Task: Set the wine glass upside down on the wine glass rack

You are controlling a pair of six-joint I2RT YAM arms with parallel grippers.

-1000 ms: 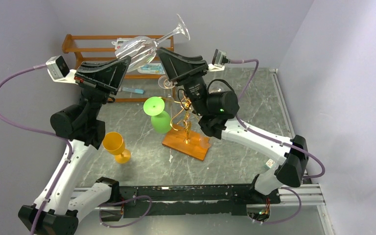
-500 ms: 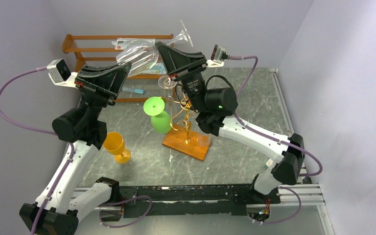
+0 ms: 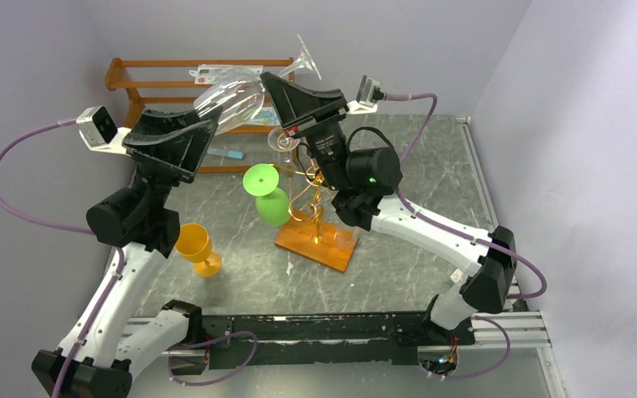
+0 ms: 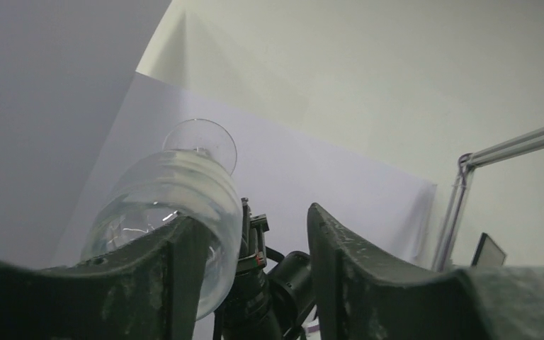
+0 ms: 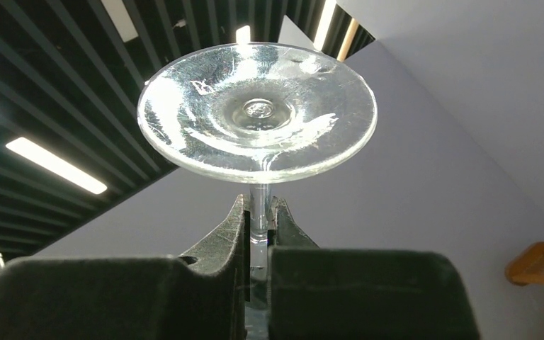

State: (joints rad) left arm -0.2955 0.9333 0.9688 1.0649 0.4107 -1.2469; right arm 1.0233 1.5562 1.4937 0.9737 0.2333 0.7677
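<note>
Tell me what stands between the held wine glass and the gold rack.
The wine glass, its stem shut in the right gripper, is held high, apart from the rack. A green glass sits upside down on the rack's side nearer the left arm, and another clear glass near its top; those spots look taken.

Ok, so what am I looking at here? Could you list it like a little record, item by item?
clear wine glass: held in the air, tilted
right gripper: shut on the glass stem, near the bowl
left gripper: open, the bowl beside one finger
wine glass rack: gold wire on a wooden base, standing on the table
green glass: upside down on the rack
orange glass: upright on the table
step left: hanging the clear glass on the rack
</note>
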